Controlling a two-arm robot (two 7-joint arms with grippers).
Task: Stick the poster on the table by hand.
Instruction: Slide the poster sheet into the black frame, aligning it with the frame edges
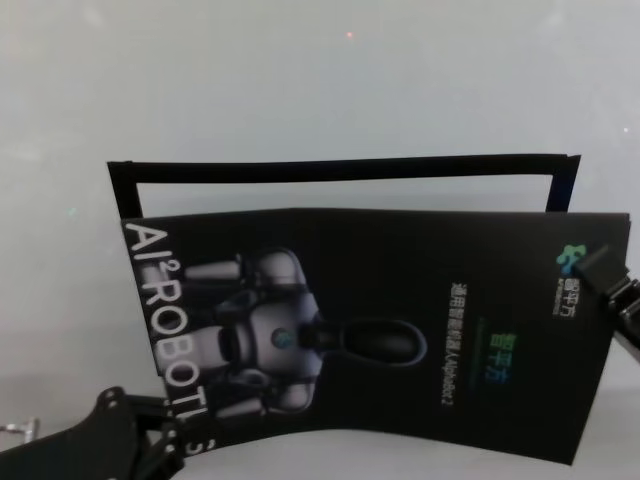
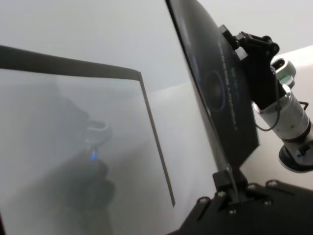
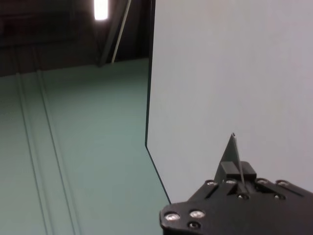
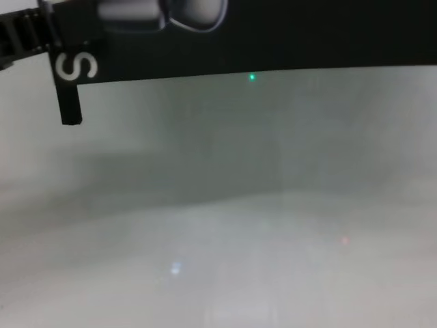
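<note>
Left pincer [image 1: 165,440] sits at 7 o'clock in my head view, clenched on the lower left corner of the poster [image 1: 400,330]. From its own wrist camera I see the sheet's edge pinched between the fingers [image 2: 226,180]. Right pincer [image 1: 620,290] is at 3 o'clock, clamped on the poster's right edge just below the green-and-white logo; its wrist camera shows a thin sliver of the sheet gripped in the jaws, with the pale worktop filling the right of that view.

I read the poster as held up off the worktop [image 1: 300,90] between the two pincers. My chest camera shows its lower edge [image 4: 273,41] hanging clear above the pale surface, with a letter "S" at the corner and a narrow black tab dropping below it. The printed face carries white capitals down the left side, a grey-white robot figure left of centre and small text toward the right.

On the worktop behind the poster, toward 12 o'clock, I see a black rectangular outline [image 1: 340,168], its far and side bars showing above the poster's top edge. The left wrist camera catches one corner of that outline [image 2: 141,76] on the worktop.
</note>
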